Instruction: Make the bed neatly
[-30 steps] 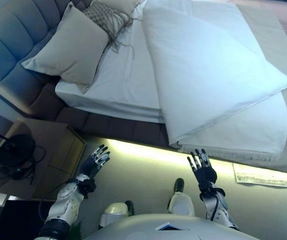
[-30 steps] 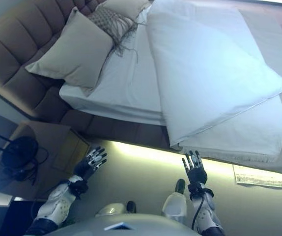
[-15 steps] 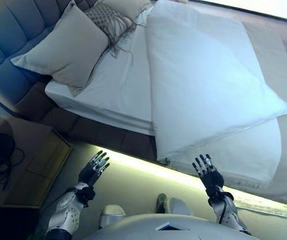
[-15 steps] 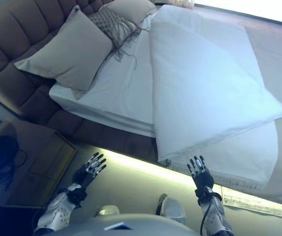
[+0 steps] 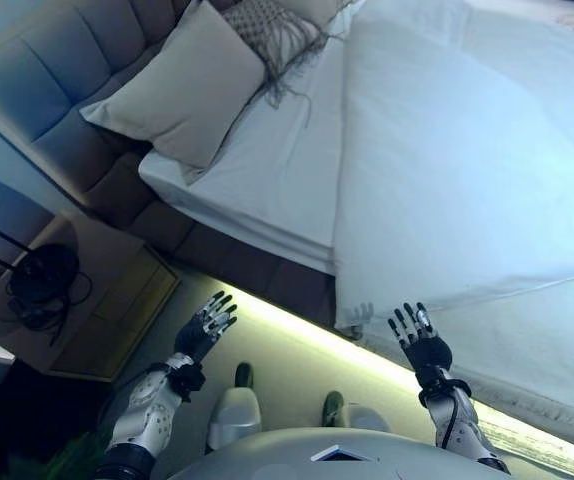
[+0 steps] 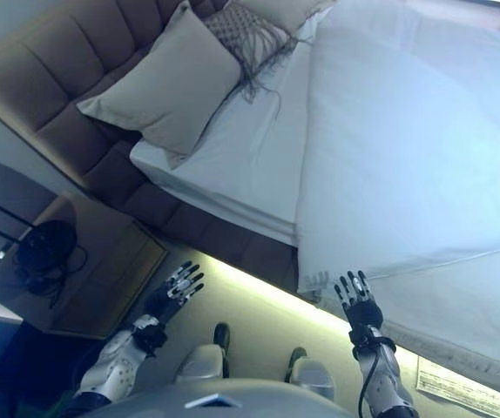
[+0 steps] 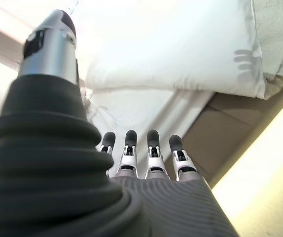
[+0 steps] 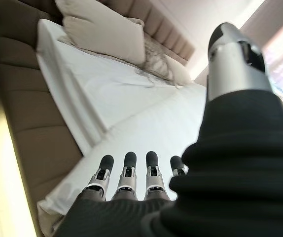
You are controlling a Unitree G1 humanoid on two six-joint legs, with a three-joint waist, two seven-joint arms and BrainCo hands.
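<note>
A bed with a white fitted sheet (image 5: pixel 267 170) fills the upper half of the eye views. A white duvet (image 5: pixel 467 170) lies folded back over its right part, its near corner (image 5: pixel 352 318) hanging over the bed's side. A beige pillow (image 5: pixel 182 85) leans on the grey padded headboard (image 5: pixel 57 80), with a fringed cushion (image 5: pixel 267 20) beside it. My left hand (image 5: pixel 205 330) is open above the floor, short of the bed's dark base (image 5: pixel 257 270). My right hand (image 5: pixel 419 340) is open just right of the duvet's hanging corner, apart from it.
A dark bedside table (image 5: pixel 87 300) with a black lamp base (image 5: pixel 39 275) and cables stands at the left. A lit strip runs along the floor (image 5: pixel 297 350) under the bed's edge. A paper sheet (image 6: pixel 468 396) lies on the floor at the lower right.
The camera has shifted, so the bed sits further right and closer. Both hands stay open and raised; the right hand is now nearer the duvet's corner.
</note>
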